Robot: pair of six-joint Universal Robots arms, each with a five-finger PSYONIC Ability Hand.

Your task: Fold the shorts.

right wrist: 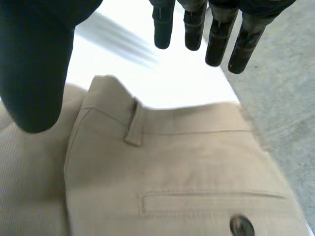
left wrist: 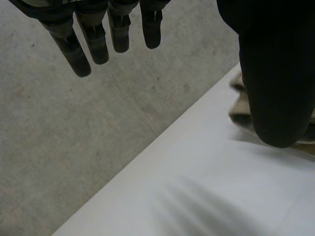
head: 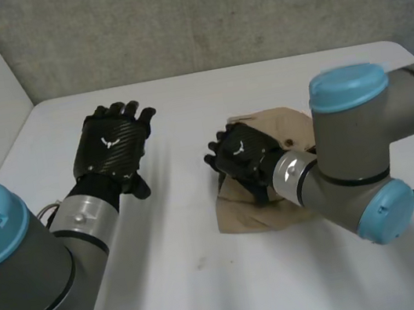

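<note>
Left arm (head: 19, 266) nearest; left robot hand (head: 114, 146) wide, empty, over bare table (head: 206, 290). Right robot hand (head: 243, 157) wide above folded shorts (head: 241, 217), right of centre.

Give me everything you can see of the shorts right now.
The shorts are tan woven cloth, lying bunched in a folded heap on the white table, right of its middle. A waistband with a belt loop and a welt pocket with a dark button face up. The right hand is over them, fingers straight.
</note>
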